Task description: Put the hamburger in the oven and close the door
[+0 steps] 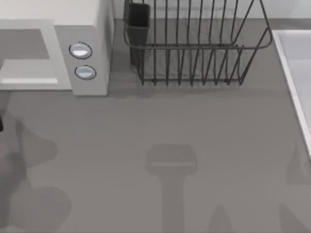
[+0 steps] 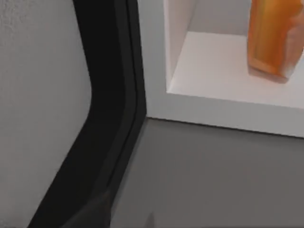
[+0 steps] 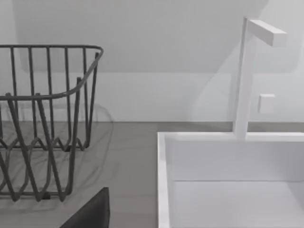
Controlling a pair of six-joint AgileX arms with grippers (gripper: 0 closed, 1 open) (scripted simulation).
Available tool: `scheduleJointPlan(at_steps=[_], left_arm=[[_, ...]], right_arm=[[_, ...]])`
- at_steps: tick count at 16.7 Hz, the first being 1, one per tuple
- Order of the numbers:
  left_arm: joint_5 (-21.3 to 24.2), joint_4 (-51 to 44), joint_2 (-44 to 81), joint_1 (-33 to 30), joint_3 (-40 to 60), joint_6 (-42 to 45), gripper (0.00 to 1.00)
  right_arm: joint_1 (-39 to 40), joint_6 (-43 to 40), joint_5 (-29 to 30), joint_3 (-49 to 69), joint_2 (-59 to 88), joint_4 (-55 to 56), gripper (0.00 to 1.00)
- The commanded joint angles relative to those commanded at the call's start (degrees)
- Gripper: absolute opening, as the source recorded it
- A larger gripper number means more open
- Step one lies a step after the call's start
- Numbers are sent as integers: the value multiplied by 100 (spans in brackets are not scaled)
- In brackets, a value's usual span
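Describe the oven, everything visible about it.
The oven is a boxy white appliance at the table's far left, beside the dark wire dish rack. Its side panel carries two round silver-blue knobs, one above the other. In the top view the cavity looks grey. The left wrist view shows a white-walled, open-fronted cavity with the orange hamburger resting on its floor, so the food is already inside. A dark-edged panel stands beside the opening there, probably the open door.
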Motion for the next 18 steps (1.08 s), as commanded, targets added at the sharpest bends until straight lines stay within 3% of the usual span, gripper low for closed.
scheduleJointPlan(at_steps=[18], left_arm=[[-37,-3432,-2492,5,488,-17,100]], right_arm=[[0,0,0,0,0,0,100]])
